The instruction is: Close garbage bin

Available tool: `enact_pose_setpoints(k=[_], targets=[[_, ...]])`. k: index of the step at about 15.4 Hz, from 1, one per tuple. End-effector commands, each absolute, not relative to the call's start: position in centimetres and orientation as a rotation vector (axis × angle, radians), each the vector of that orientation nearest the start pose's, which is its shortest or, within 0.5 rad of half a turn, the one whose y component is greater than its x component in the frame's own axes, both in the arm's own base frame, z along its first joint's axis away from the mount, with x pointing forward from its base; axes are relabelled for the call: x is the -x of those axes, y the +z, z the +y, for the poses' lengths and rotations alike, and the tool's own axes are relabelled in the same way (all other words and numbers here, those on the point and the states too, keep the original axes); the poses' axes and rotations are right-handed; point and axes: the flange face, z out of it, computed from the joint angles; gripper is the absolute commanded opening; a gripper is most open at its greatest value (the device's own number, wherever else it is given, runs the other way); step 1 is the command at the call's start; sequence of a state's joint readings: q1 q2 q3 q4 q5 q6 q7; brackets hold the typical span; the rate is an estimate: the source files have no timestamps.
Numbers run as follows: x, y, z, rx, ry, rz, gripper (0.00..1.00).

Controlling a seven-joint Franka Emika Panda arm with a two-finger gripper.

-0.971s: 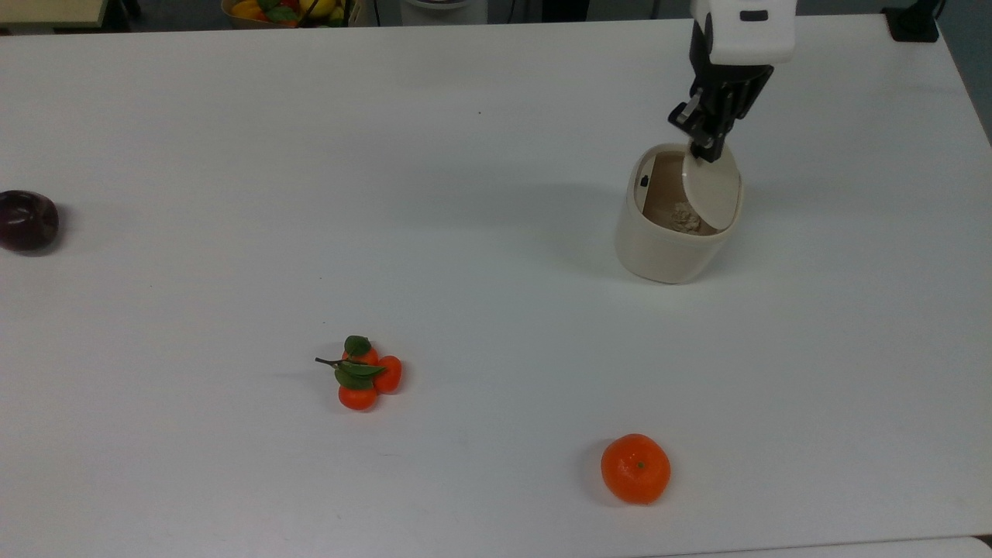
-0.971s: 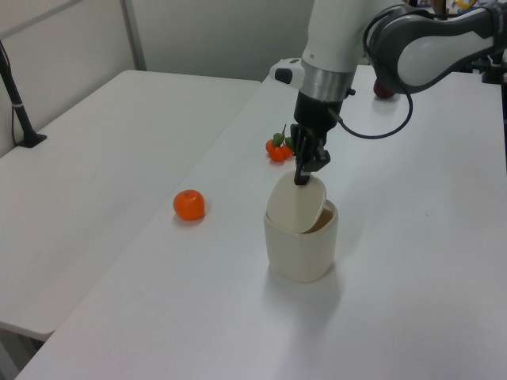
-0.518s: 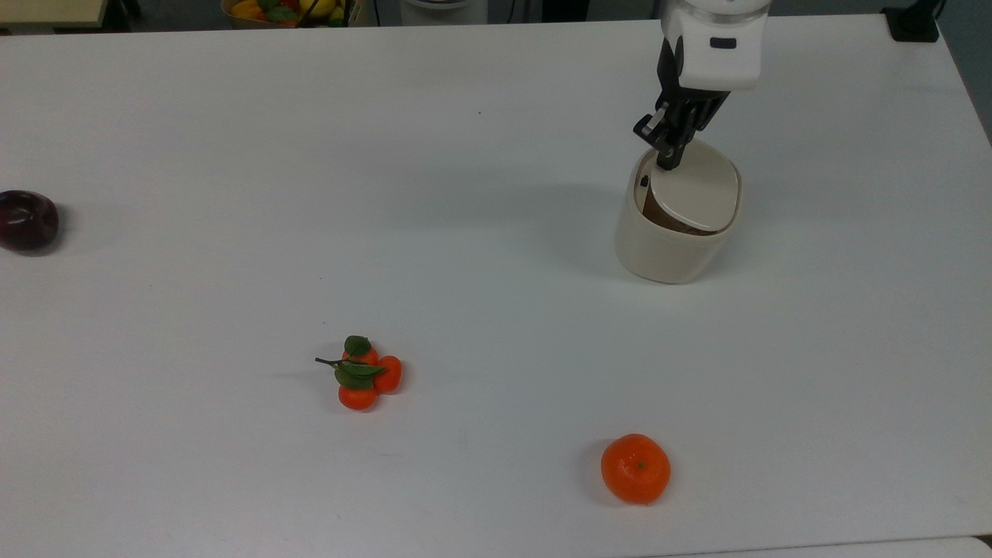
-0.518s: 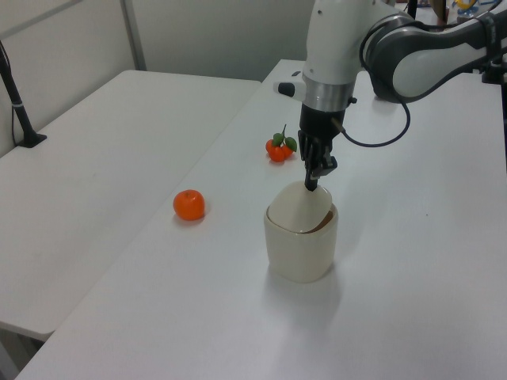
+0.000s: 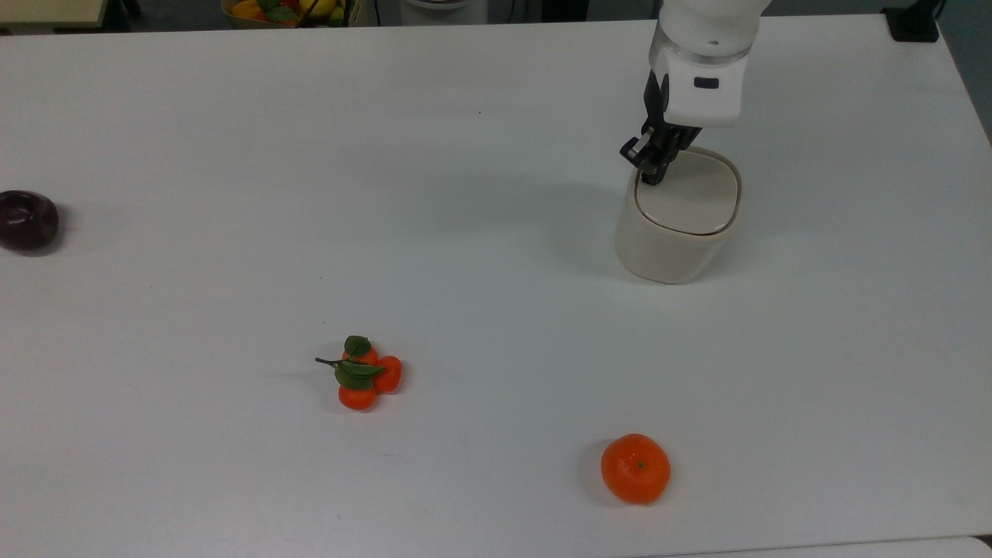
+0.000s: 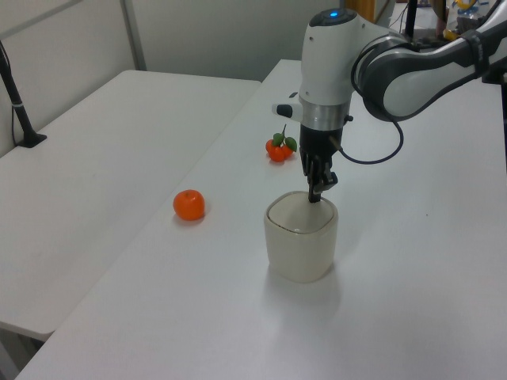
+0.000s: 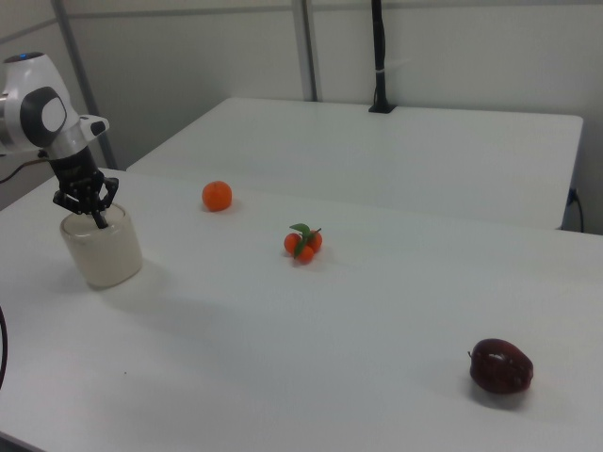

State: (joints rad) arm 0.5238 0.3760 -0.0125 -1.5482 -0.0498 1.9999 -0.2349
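Note:
The cream-white garbage bin (image 5: pixel 659 248) stands at the top view's right, with its flat lid (image 5: pixel 692 195) lying level in the rim. My gripper (image 5: pixel 649 177) points down with its fingers together, the tips resting on the lid's edge at the top view's left. In the left view the bin (image 6: pixel 301 249) sits mid-table and the gripper (image 6: pixel 315 196) touches the lid's far edge. In the right view the bin (image 7: pixel 102 254) is at the far left under the gripper (image 7: pixel 98 222). The bin's inside is hidden.
An orange (image 5: pixel 635 468) lies near the front edge in the top view. A cluster of small oranges with leaves (image 5: pixel 363 373) sits mid-table. A dark red fruit (image 5: pixel 27 220) rests at the top view's far left. A fruit basket (image 5: pixel 283 9) sits beyond the table's back edge.
The lid swung down from tilted open to flat on the rim. My gripper moved toward the top view's left and lower, staying on the lid's edge.

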Motion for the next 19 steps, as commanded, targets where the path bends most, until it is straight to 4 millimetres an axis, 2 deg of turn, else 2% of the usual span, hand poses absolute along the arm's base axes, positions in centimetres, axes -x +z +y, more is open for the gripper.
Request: enact_pose_setpoints(k=[1,8,10,12,15,19], targets=[[-59.5,42.6,32.7,2.948,-0.095,-1.233,0.0],[-59.5,42.7,32.7,2.95,-0.09,-1.227,0.0],[-59.7,43.7,32.0,2.958,-0.104,-1.199,0.0],[-60.1,46.2,30.2,2.966,-0.119,-1.13,0.0],[-60.8,50.3,26.1,2.994,-0.061,-1.01,0.0],[-61.5,54.4,18.1,3.093,-0.042,-0.7,0.0]])
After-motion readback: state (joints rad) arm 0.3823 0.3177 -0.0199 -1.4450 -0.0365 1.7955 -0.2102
